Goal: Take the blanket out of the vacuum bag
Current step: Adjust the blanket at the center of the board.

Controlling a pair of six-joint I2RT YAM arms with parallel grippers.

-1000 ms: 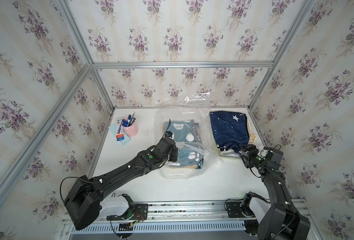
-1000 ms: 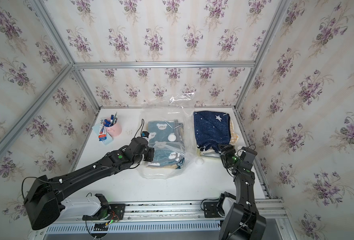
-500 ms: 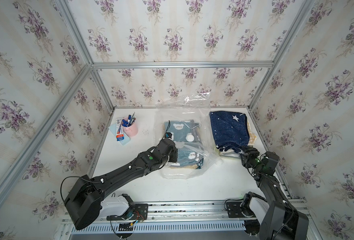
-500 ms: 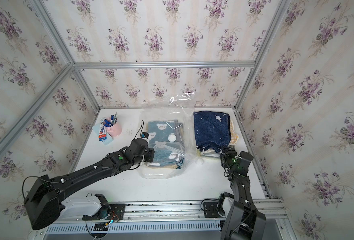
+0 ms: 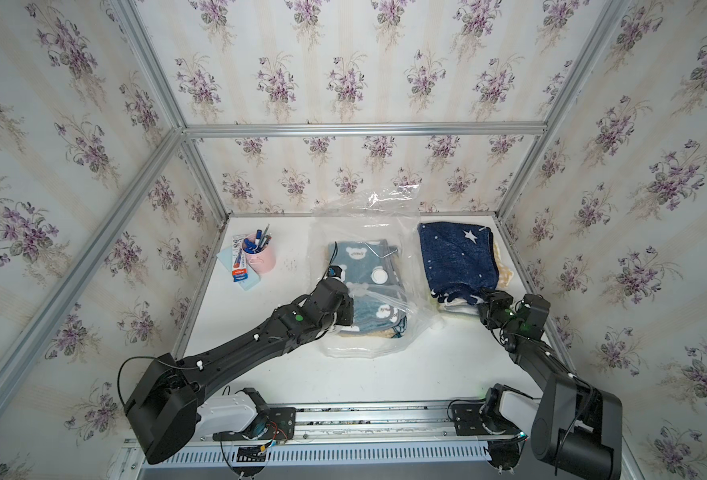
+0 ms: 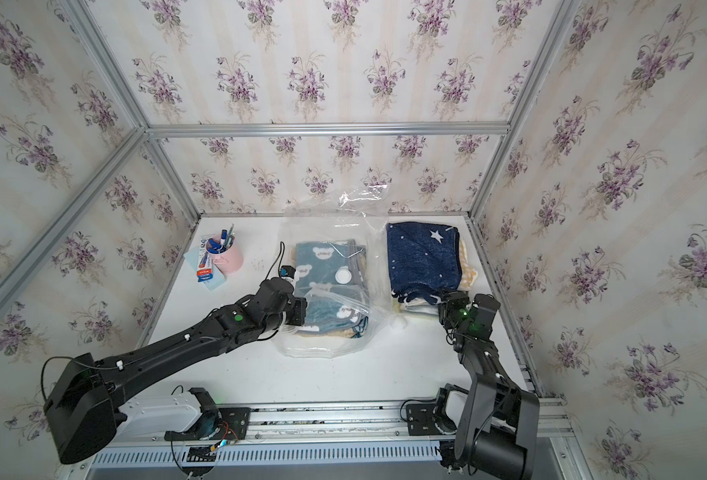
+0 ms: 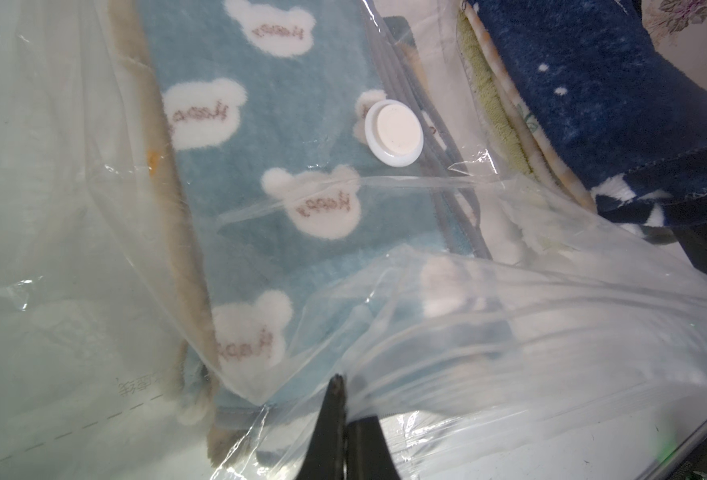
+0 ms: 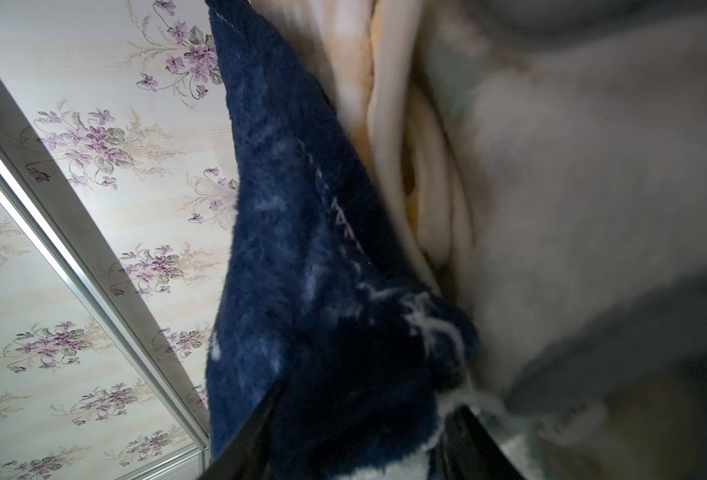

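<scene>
Left gripper [image 7: 339, 388] pinched together on film of large clear crinkly plastic vacuum bag [image 7: 530, 332]; light-blue bear-print fleece blanket [image 7: 301, 137] lies inside bag. Right gripper [image 8: 358, 436] is closing on edge of navy star-print fleece blanket [image 5: 455, 257], just beside bag.

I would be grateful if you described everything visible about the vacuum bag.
The vacuum bag is large, clear, crinkly plastic with a round white valve on its face. It lies on the table, its far end crumpled up against the back wall, holding a folded blue bear-print blanket. The left gripper is shut on its near upper film; a navy blanket lies alongside.
</scene>
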